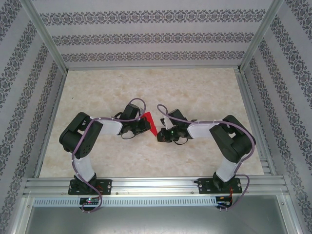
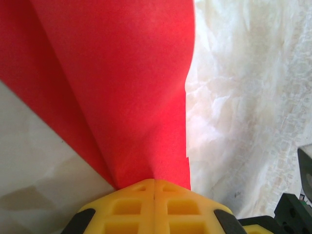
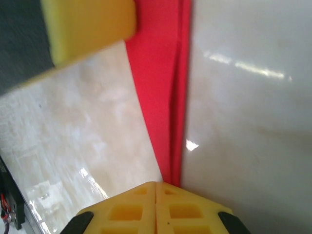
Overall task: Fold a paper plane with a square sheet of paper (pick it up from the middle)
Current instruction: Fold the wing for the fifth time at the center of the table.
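The square sheet of paper [image 1: 151,123] is bright red and lies folded between my two grippers on the middle of the table. My left gripper [image 1: 146,122] is shut on its long side, partway along; in the left wrist view the paper [image 2: 126,73] fans away from the closed yellow jaws [image 2: 154,181] in two layers. My right gripper [image 1: 160,134] is shut on one end, where the paper [image 3: 158,73] runs off as a narrow creased strip from the jaws [image 3: 156,183]. Whether it has the paper plane's shape, I cannot tell.
A yellow finger of the left gripper [image 3: 87,29] shows blurred at the top left of the right wrist view. The pale marbled table [image 1: 146,87] is bounded by patterned walls and an aluminium rail [image 1: 156,185] along the near edge.
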`<state>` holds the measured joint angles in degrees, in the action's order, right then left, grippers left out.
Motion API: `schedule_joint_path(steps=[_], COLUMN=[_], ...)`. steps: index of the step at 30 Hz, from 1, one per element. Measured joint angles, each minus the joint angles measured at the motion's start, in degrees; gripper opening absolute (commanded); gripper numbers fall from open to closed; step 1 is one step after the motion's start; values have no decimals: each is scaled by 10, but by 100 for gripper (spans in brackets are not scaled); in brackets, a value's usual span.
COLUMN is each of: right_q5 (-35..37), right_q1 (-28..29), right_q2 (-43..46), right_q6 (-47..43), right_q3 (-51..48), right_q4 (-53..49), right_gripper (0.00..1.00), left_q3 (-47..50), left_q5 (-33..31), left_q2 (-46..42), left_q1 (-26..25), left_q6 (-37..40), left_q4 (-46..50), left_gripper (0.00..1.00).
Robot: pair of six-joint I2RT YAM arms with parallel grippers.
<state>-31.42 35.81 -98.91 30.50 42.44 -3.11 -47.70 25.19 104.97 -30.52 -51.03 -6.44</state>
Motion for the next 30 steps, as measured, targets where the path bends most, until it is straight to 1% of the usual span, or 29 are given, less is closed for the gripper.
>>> schedule_joint_path(steps=[6,10,14,18,25,30], right_q5=[-2,-4,-13,-15,-8,-7], right_q1=[-7,-7,-7,-7,-7,-7], right_q2=[34,40,19,-18,-77,-72], right_q6=[0,0,3,5,5,5], right_q3=[-9,24,75,102,108,94], right_q4=[-47,-61,-49,-41,-43,-27], right_gripper=[9,9,9,9,8,8], left_q3=[-4,-4,-6,-6,-7,-10], left_q5=[0,0,0,0,1,0], left_q2=[1,1,1,1,1,1], left_q1=[0,0,0,0,0,0], left_q6=[0,0,0,1,11,19], left_q4=[7,7,10,12,12,17], left_gripper=[1,1,1,1,1,1])
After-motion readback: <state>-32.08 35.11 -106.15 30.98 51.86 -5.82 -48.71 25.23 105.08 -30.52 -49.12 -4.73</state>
